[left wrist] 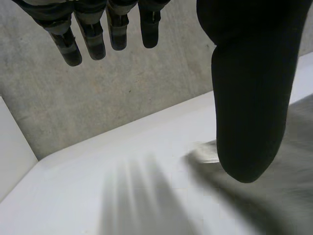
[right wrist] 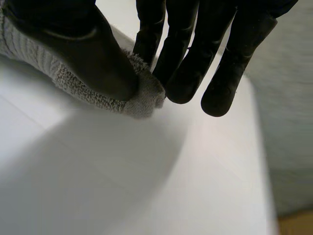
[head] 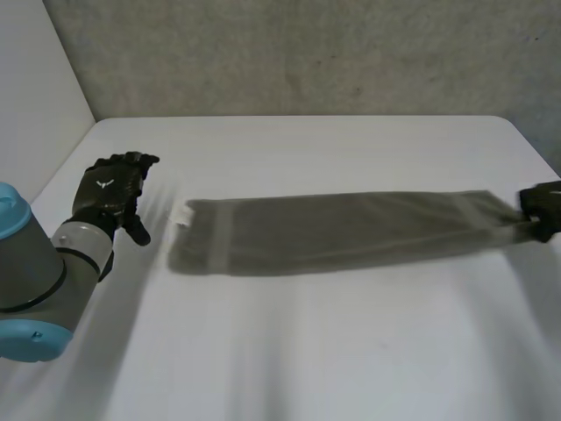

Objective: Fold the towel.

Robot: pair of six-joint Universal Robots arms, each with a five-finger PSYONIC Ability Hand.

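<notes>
- Across the white table [head: 298, 351], a grey towel [head: 342, 232] lies stretched out long.
- Right hand [head: 543, 207] pinches its right end between thumb and fingers.
- Left hand [head: 110, 189], fingers loose and empty, is near its left end.

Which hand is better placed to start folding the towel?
The right hand: its thumb and fingers pinch one end of the towel, so it could probably carry that end across. The left hand is open beside the other end, holding nothing.
</notes>
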